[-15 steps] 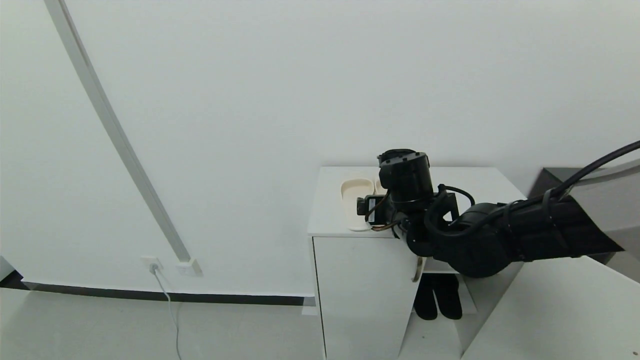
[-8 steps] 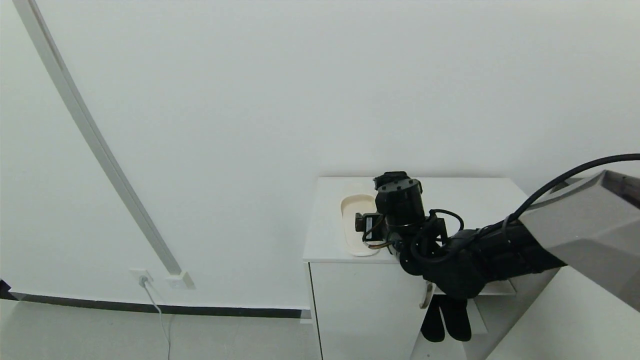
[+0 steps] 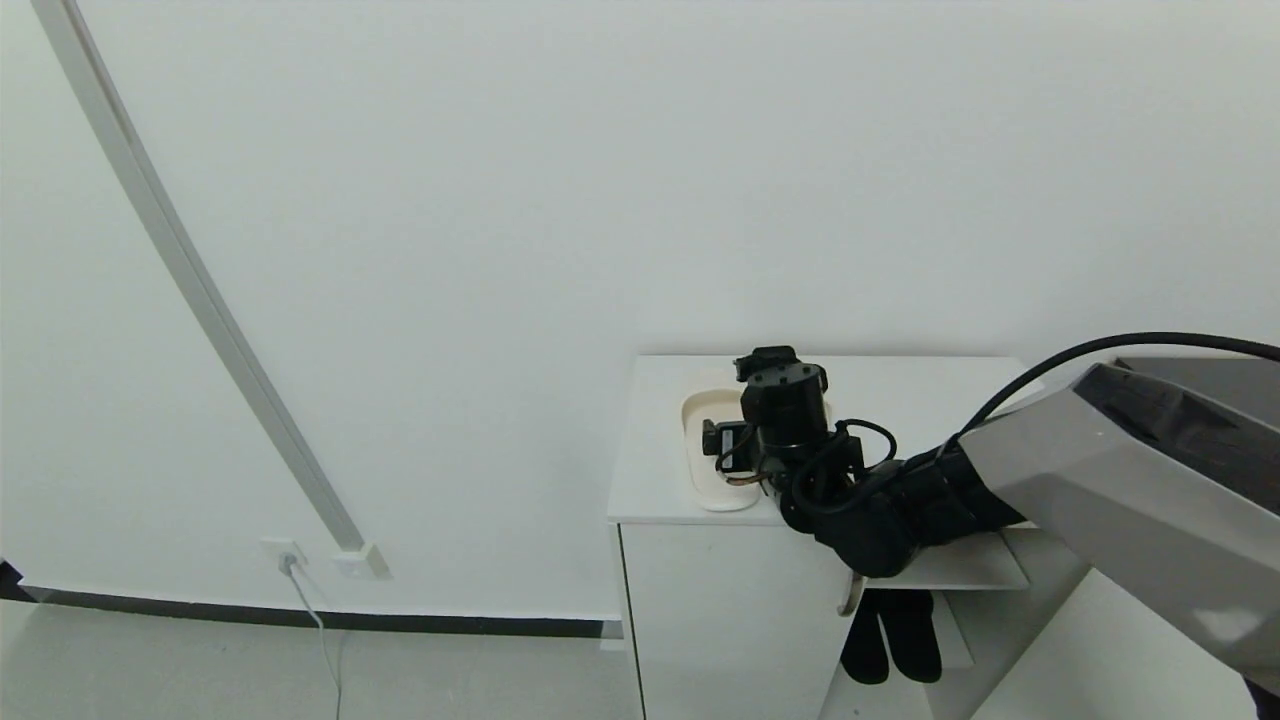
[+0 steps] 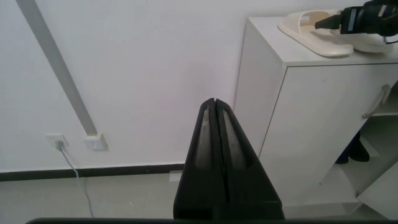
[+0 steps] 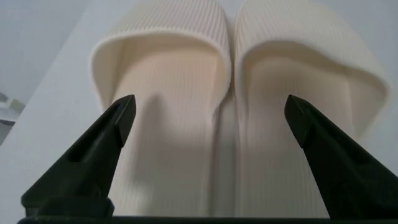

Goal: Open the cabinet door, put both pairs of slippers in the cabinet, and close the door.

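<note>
White wall behind a white cabinet — a pair of cream ribbed slippers lies on its top.
Right gripper hangs over the pair, jaws wide; left gripper pressed closed, well apart — black slippers inside the open compartment.

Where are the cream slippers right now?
In the head view, the cream slippers lie side by side atop the cabinet, on its left part, under the open right gripper.

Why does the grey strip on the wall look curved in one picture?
Head view: the strip bows, likely lens distortion near the edge; left wrist view shows it straight. Right wrist view: soft, even light, faint shadow inside the cream slippers ahead of the open right tool.
</note>
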Available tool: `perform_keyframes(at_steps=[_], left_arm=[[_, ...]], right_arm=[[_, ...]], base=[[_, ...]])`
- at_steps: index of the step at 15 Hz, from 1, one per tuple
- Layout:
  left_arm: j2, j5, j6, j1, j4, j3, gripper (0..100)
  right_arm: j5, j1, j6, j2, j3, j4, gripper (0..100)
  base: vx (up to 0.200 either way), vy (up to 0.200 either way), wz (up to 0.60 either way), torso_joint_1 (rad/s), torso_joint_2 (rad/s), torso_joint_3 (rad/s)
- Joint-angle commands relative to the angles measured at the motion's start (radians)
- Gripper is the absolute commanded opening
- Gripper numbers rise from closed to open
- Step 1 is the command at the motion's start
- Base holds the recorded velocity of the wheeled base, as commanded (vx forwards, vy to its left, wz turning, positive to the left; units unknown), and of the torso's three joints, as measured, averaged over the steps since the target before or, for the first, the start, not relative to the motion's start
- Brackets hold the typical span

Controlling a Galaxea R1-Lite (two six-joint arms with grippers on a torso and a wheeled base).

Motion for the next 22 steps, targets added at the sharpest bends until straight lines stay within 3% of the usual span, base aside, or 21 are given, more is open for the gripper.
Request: perform_keyframes(at_steps=[1, 11, 12, 22], left_arm=[[0.000, 0.000, 0.000, 0.000, 0.000, 0.000, 0], [0.000, 0.000, -0.001, 0.000, 0.000, 0.000, 0], [0.000, 0.000, -0.001, 0.000, 0.000, 0.000, 0], [0.000, 0.000, -0.003, 0.000, 0.000, 0.000, 0]], right_arm=[[0.014, -0.023, 0.000, 0.060, -0.061, 0.005, 100], [0.044, -0.080, -0.006, 0.136, -0.244, 0.077, 100], [0.044, -0.080, -0.006, 0.138, -0.250, 0.078, 0], [0.044, -0.077, -0.025, 0.069, -0.204, 0.074, 0]], base=[[0.000, 0.000, 0.00, 0.000, 0.00, 0.000], [0.000, 0.000, 0.00, 0.000, 0.00, 0.000], [0.000, 0.000, 0.00, 0.000, 0.00, 0.000], [0.000, 0.000, 0.00, 0.000, 0.00, 0.000]])
